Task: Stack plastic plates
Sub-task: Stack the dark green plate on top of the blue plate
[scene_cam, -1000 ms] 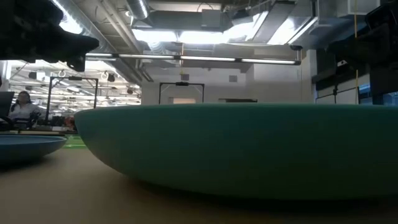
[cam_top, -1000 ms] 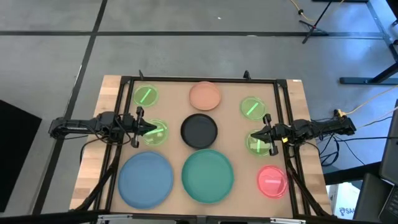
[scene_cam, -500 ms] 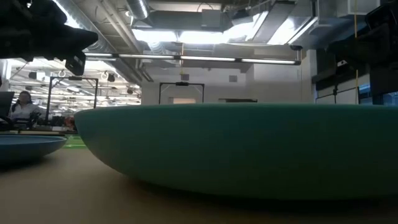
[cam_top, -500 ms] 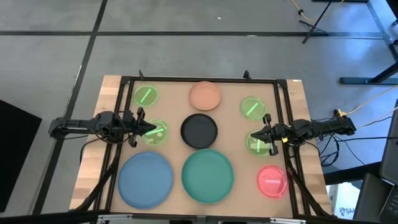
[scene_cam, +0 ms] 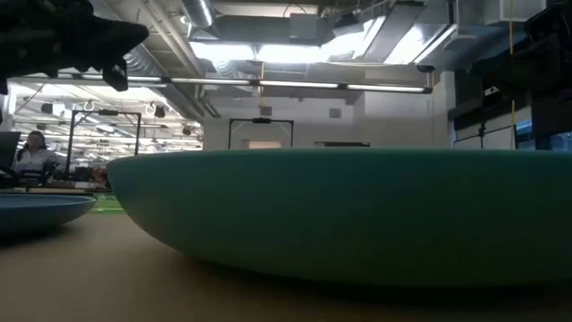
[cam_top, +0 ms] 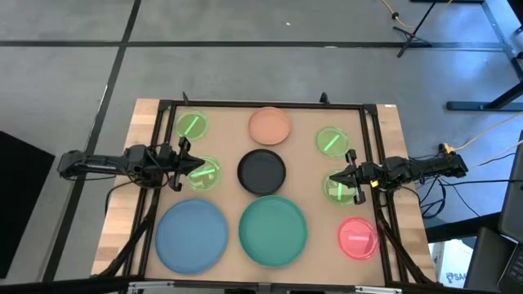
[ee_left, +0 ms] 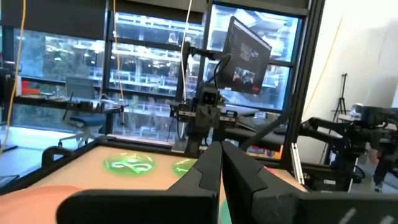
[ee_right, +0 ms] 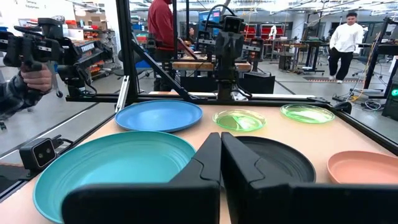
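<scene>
- Left tool (cam_top: 193,169): fingers together, over green plate (cam_top: 204,174), desk's (cam_top: 384,122) nine o'clock.
- Right tool (cam_top: 337,179): fingers together, over green plate (cam_top: 338,189), three o'clock.

Even overhead light, backlit low view

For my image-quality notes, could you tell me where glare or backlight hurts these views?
High view: even light, with bright streaks on the green plates. Low view: glaring ceiling lights leave the teal plate dark and shadowed. Left wrist view: bright windows silhouette the left gripper.
</scene>
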Tool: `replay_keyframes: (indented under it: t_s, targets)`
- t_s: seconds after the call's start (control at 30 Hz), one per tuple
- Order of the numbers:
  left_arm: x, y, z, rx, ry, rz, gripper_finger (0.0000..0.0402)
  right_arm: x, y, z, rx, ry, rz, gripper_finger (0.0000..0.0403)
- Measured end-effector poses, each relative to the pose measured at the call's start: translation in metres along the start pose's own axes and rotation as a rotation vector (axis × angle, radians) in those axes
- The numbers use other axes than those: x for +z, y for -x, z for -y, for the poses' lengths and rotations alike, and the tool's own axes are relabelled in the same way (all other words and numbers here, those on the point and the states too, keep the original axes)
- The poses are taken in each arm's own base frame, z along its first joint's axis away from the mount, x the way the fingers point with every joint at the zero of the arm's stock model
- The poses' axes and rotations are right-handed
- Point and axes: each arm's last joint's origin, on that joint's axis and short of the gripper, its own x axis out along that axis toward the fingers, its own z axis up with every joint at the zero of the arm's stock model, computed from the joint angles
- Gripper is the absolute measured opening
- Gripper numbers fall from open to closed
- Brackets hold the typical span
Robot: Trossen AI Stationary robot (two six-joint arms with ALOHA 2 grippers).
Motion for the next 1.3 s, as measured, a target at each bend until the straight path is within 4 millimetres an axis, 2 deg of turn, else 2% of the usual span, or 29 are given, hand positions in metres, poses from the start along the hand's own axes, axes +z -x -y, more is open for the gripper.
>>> replay_keyframes:
  t_s: [0.43,0.63,0.8,1.03,1.3]
  targets:
    - [-0.003,-0.038,0.004,-0.016,0.008,-0.034,0.0007,0.005,0.000,0.000,-0.016,-0.004,0.051,0.0003]
    - [-0.004,-0.070,0.013,-0.044,0.001,-0.134,0.0007,0.016,0.001,0.001,-0.021,-0.018,0.166,0.0003]
    - [-0.008,-0.100,0.024,-0.081,-0.044,-0.205,0.0007,0.017,0.000,0.001,-0.046,-0.021,0.175,0.0003]
    - [-0.018,-0.133,0.037,-0.109,0.005,-0.270,0.0007,0.010,-0.013,0.000,-0.050,-0.060,0.021,0.0003]
    - [-0.022,-0.164,0.046,-0.116,0.037,-0.305,0.0007,0.024,-0.046,-0.006,-0.013,-0.042,-0.100,0.0003]
